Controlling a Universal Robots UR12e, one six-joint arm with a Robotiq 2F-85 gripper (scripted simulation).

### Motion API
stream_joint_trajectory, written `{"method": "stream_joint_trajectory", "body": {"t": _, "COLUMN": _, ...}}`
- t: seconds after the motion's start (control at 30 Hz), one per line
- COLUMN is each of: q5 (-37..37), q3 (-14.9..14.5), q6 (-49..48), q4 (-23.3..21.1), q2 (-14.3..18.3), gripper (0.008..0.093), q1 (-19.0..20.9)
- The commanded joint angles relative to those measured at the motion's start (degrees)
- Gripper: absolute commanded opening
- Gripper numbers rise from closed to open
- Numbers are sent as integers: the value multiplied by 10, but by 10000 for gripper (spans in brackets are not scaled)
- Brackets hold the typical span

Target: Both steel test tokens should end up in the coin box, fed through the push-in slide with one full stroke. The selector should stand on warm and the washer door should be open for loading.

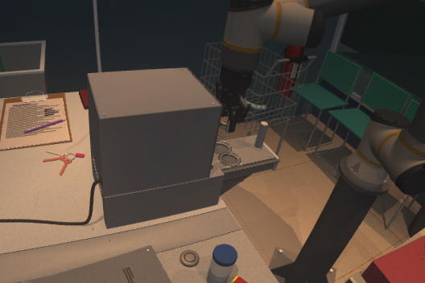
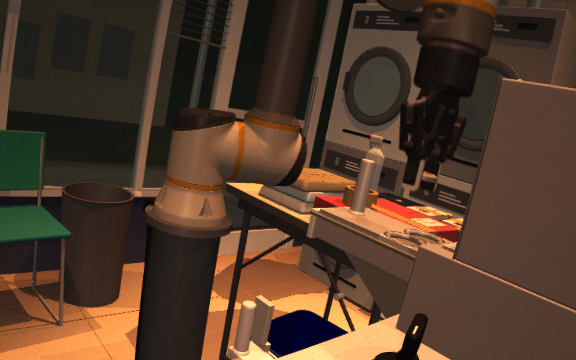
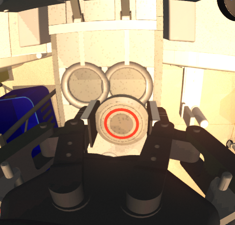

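Note:
A steel token [image 3: 121,122] with a red ring on its face sits flat in my closed gripper [image 3: 120,123], held by its rim. It hangs above the push-in slide [image 1: 245,156], which sticks out from the grey coin box [image 1: 155,141] with two round pockets [image 3: 106,82] in it, both showing only their floors. The slide's upright handle [image 1: 262,134] stands at its outer end. A second token [image 1: 189,258] lies flat on the counter in the foreground. The gripper [image 1: 233,119] [image 2: 425,172] points down over the pockets. The selector and the washer door of the task are not plain to me.
A wire laundry basket [image 1: 257,77] stands behind the slide, with green chairs [image 1: 346,93] to its right. A blue-capped jar [image 1: 221,264] stands by the counter token. A clipboard [image 1: 34,119] and keys [image 1: 62,159] lie left of the box. Stacked washers [image 2: 383,100] stand beyond a side table.

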Motion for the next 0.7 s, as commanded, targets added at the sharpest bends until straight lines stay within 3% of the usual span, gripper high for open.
{"method": "stream_joint_trajectory", "body": {"t": 0.0, "q5": 0, "q3": 2, "q6": 0, "q4": -5, "q2": 2, "gripper": 80, "q1": 0}}
{"method": "stream_joint_trajectory", "body": {"t": 0.23, "q5": 0, "q3": 16, "q6": 0, "q4": -30, "q2": 12, "gripper": 80, "q1": 0}}
{"method": "stream_joint_trajectory", "body": {"t": 0.67, "q5": 0, "q3": 19, "q6": 0, "q4": -35, "q2": 14, "gripper": 80, "q1": 0}}
